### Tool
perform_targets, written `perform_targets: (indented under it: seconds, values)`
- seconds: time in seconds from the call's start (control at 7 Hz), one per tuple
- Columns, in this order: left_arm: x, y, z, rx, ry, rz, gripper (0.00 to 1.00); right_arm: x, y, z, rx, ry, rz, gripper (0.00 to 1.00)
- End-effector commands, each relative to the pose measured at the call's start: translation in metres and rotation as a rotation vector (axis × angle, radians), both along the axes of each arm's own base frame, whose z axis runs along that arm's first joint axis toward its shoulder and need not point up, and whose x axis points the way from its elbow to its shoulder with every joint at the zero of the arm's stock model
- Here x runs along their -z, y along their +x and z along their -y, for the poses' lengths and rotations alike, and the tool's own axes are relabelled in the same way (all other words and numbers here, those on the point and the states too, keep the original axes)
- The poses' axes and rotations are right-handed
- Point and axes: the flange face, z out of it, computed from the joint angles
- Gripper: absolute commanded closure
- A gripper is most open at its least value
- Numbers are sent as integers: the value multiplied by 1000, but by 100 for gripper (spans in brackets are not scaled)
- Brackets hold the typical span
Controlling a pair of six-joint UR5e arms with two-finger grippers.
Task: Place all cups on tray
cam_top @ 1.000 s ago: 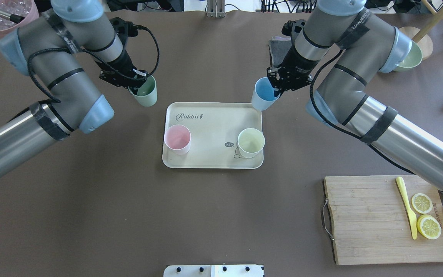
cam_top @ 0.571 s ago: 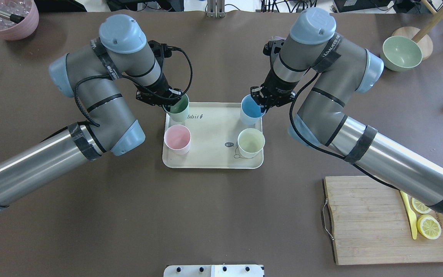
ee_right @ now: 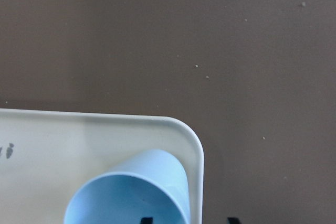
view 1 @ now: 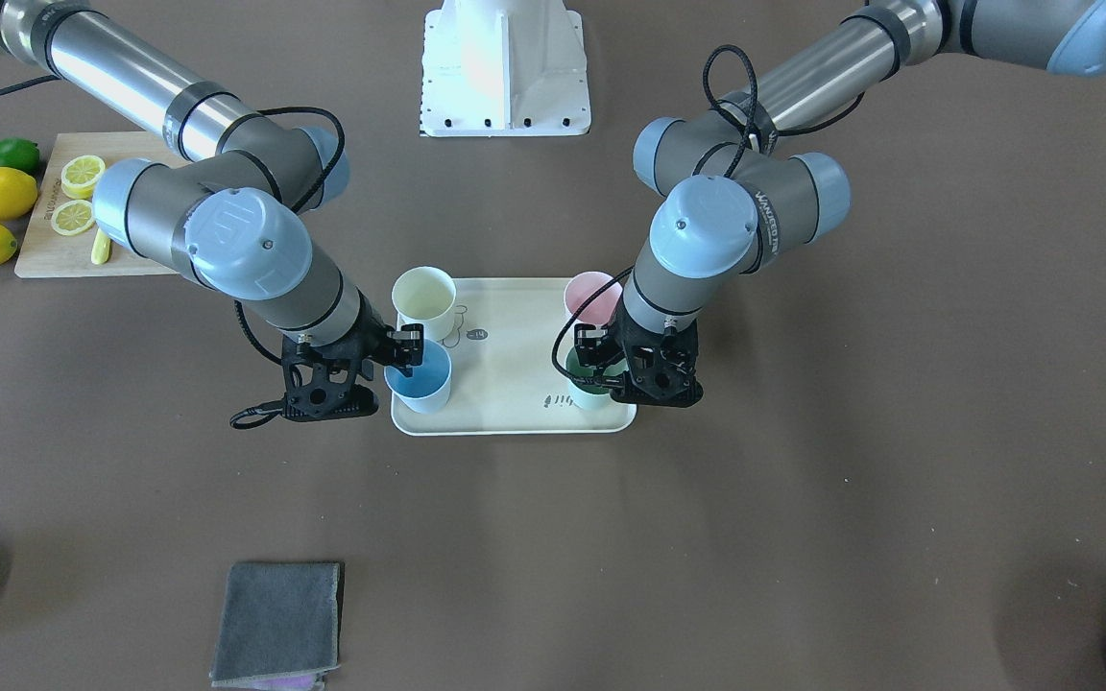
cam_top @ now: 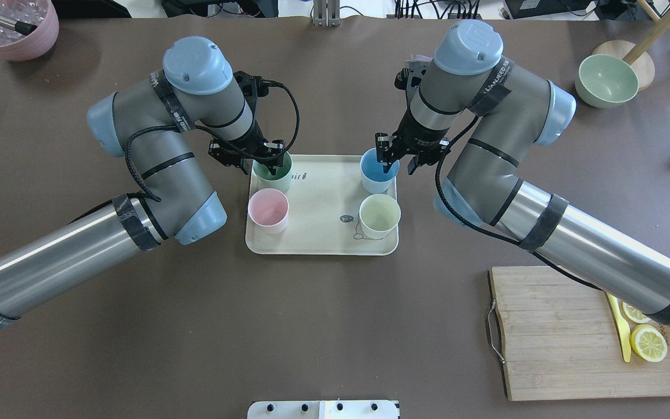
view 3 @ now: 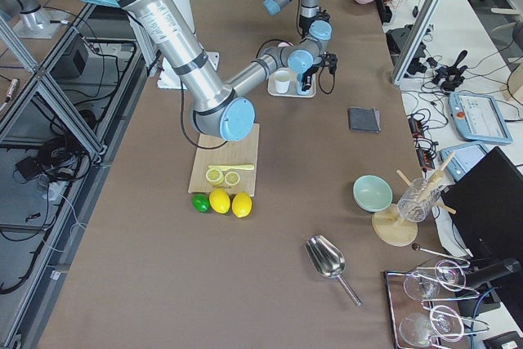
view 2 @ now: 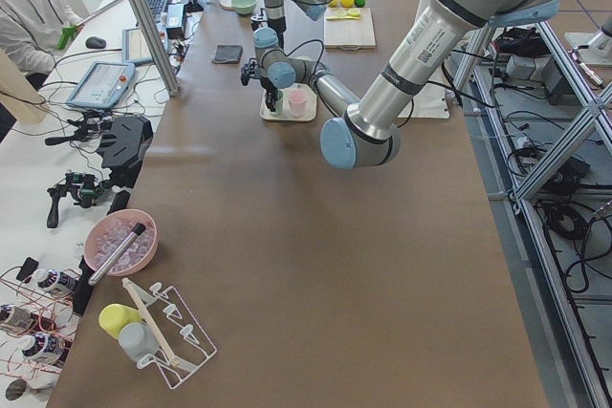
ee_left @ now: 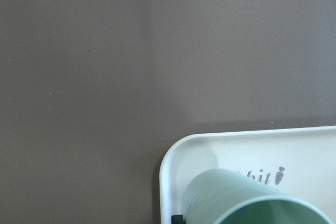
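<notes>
All four on the tray (cam_top: pixel 320 198) now: mint green cup (cam_top: pixel 273 179), light blue cup (cam_top: pixel 378 177), pink cup (cam_top: pixel 268 210), yellow cup (cam_top: pixel 379 215). The right end effector (cam_top: pixel 396 163) straddles the blue rim, fingers apart. The left end effector (cam_top: pixel 265 164) is at the green rim, grip unclear. These look light, stiff and matte, so pinch the wall at the rim

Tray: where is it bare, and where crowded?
Bare: centre strip of the tray, between pink cup and green cup on one side, yellow cup and blue cup opposite. Crowded: far corners, at left end effector and right end effector.
</notes>
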Motion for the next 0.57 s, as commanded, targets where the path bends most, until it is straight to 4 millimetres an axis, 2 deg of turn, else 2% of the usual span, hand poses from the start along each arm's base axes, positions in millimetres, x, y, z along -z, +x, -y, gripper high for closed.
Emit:
perform_targets:
  seconds: [0.0, 0.14, 0.29, 0.43]
  values:
    - [-17, -67, 19, 29, 28, -3, 2, -20, 113, 36, 0, -11, 93, 0]
    - [-48, -126, 25, 30, 61, 35, 2, -61, 171, 42, -17, 23, 79, 0]
    - [-83, -175, 27, -3, 106, 94, 2, -112, 214, 43, 3, 82, 45, 0]
    - [-113, -233, 26, -38, 156, 150, 2, -167, 259, 39, 48, 174, -6, 0]
